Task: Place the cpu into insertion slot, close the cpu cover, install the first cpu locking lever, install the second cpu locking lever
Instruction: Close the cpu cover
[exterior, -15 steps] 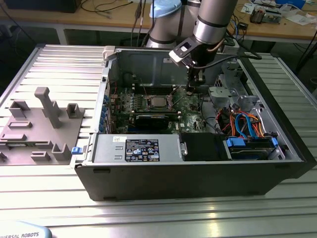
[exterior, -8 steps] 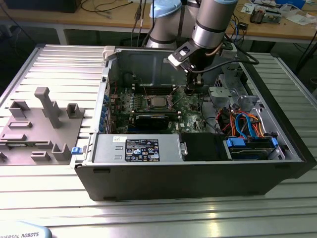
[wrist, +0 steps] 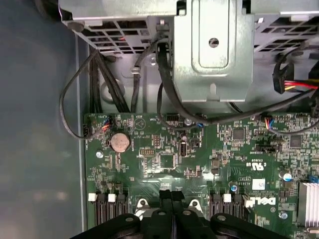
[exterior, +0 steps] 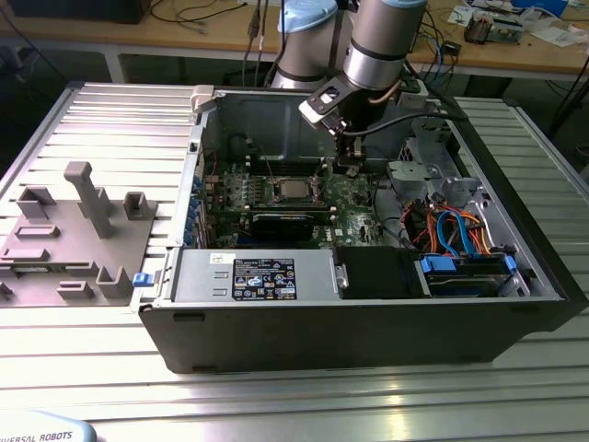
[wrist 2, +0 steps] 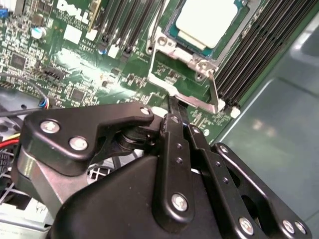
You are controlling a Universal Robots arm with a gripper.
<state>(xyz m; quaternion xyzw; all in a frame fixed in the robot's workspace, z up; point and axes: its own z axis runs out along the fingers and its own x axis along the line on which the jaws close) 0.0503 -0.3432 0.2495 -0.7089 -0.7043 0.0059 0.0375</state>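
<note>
The cpu (wrist 2: 207,22), a square chip with a silvery top, lies flat in the insertion slot (wrist 2: 173,34) on the green board; in the exterior view the cpu (exterior: 294,190) sits at the middle of the open case. The grey metal cpu cover (wrist 2: 197,62) frames the chip, its front tab reaching toward my fingers. Thin metal lever rods (wrist 2: 213,87) run beside the socket. My gripper (wrist 2: 177,109) is shut with nothing between its fingers, tips just off the cover's tab. In the exterior view the gripper (exterior: 351,166) hangs to the right of the socket. The black fingers (wrist: 172,196) are pressed together over the board.
Black memory slots (wrist 2: 259,50) flank the socket. A long black graphics card (exterior: 281,221) lies in front of it, and a power supply (exterior: 258,276) beyond that. A metal drive cage (exterior: 423,170) and cables (exterior: 451,230) crowd the exterior view's right. A grey fixture (exterior: 74,230) stands outside the case.
</note>
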